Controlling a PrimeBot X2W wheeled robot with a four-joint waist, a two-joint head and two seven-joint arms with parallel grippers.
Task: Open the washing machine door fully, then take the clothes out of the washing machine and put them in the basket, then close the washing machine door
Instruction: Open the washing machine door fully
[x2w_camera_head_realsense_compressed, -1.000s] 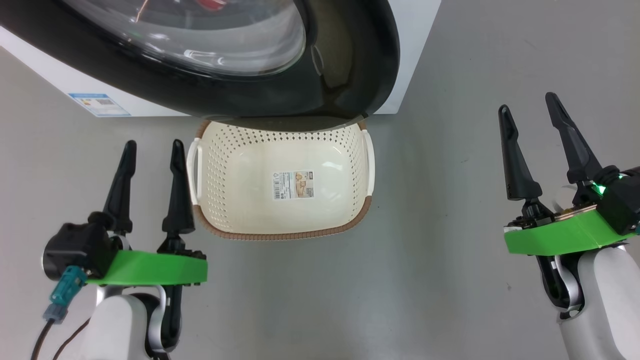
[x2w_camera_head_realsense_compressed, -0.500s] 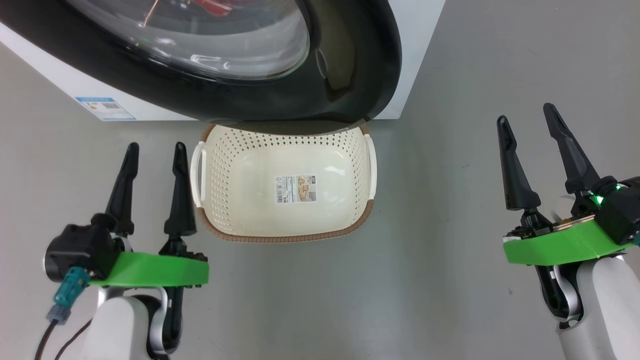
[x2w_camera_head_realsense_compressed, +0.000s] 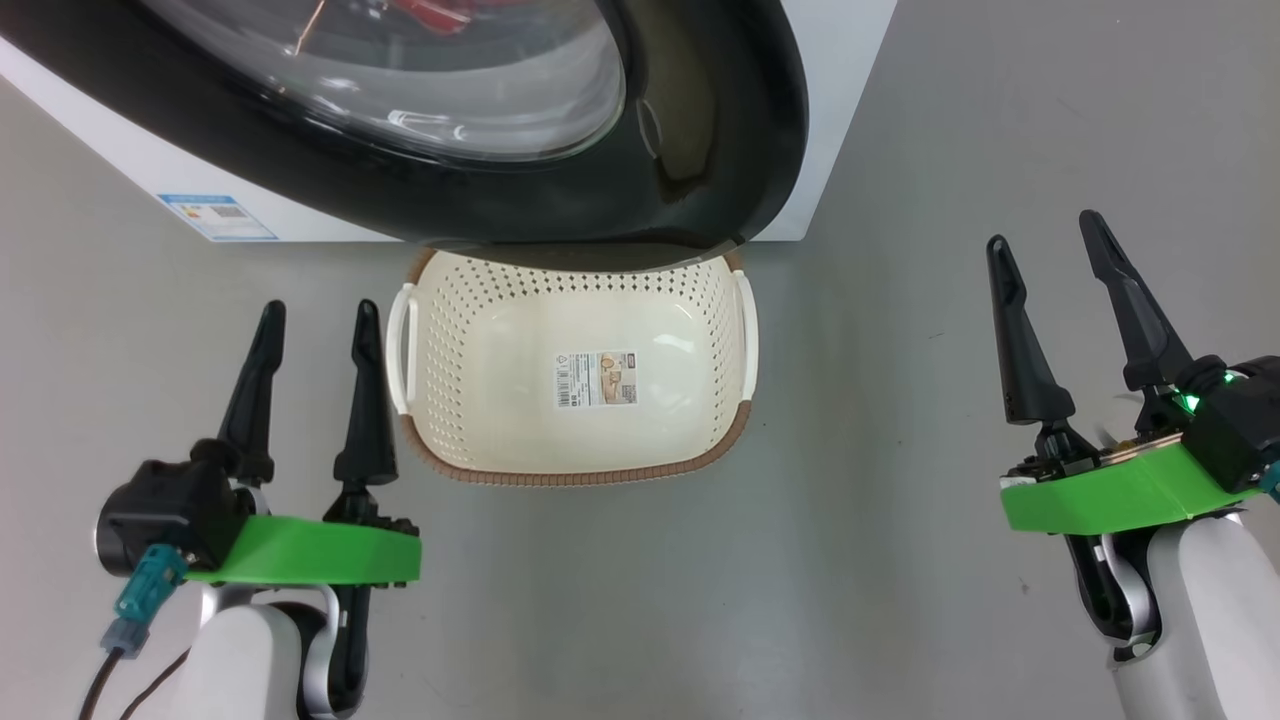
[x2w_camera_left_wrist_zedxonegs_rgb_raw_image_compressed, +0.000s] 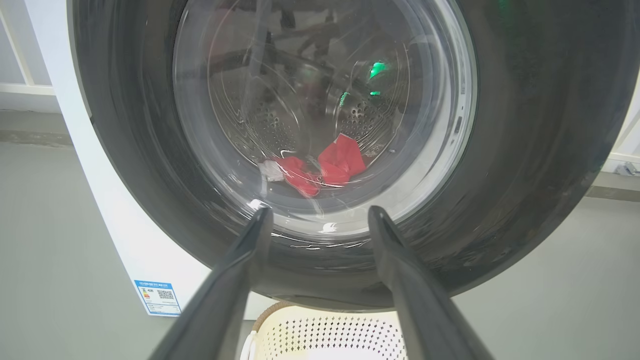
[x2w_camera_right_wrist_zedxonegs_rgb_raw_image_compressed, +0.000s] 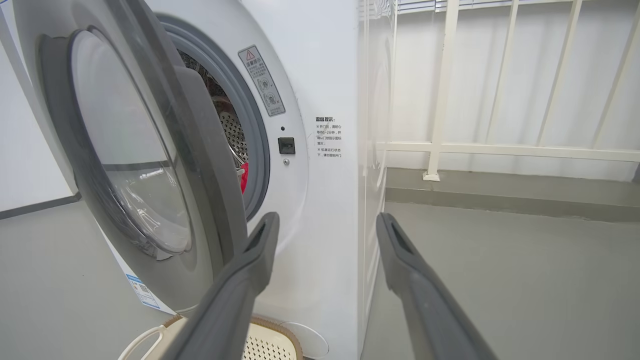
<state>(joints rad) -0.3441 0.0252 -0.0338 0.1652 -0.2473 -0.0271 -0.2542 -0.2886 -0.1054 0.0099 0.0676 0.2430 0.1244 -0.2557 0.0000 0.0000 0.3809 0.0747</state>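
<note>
I have both arms low in the head view, one on each side of the basket (x2w_camera_head_realsense_compressed: 570, 478). My left fingers (x2w_camera_head_realsense_compressed: 365, 400) sit at about 8 o'clock, spread apart with nothing between them. The inner one is just beside the basket's left handle, and I see no contact. My right fingers (x2w_camera_head_realsense_compressed: 1015, 340) stand at about 3 o'clock, well apart from the basket. They are also spread wide and empty, over the grey floor (x2w_camera_head_realsense_compressed: 880, 580).

The basket stands upright on the floor in the middle of the view, and I can see the sticker (x2w_camera_head_realsense_compressed: 596, 378) on its bottom. Its far edge, at 12 o'clock, is tucked under the washing machine door (x2w_camera_head_realsense_compressed: 700, 150), whose glossy black rim overhangs it.

In the right wrist view the door is partly swung out, its free edge standing off the front of the washing machine (x2w_camera_right_wrist_zedxonegs_rgb_raw_image_compressed: 325, 75). The gap shows the grey rubber ring (x2w_camera_right_wrist_zedxonegs_rgb_raw_image_compressed: 260, 150) and a slice of the drum.

In the left wrist view, through the glass, the red and white clothes (x2w_camera_left_wrist_zedxonegs_rgb_raw_image_compressed: 340, 160) lie low in the drum, at about 6 o'clock of the window. The blue label (x2w_camera_head_realsense_compressed: 217, 216) sits at 10 o'clock in the head view, on the machine's lower front.
</note>
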